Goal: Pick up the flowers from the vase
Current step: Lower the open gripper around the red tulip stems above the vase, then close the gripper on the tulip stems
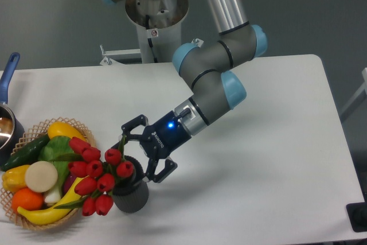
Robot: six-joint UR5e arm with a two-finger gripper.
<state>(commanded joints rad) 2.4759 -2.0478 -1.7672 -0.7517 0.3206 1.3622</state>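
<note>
Open gripper closing in on the tulip bunch in the vase.

The bunch of small red tulip buds with green stems point(100, 179) is sitting in the short dark grey ribbed vase point(131, 194), leaning toward the wicker basket of produce point(34, 182); the black two-finger gripper point(141, 156), jaws spread and empty, is reaching at vase-mouth height. Best to bracket the stems, not the buds, then lift straight up.
</note>
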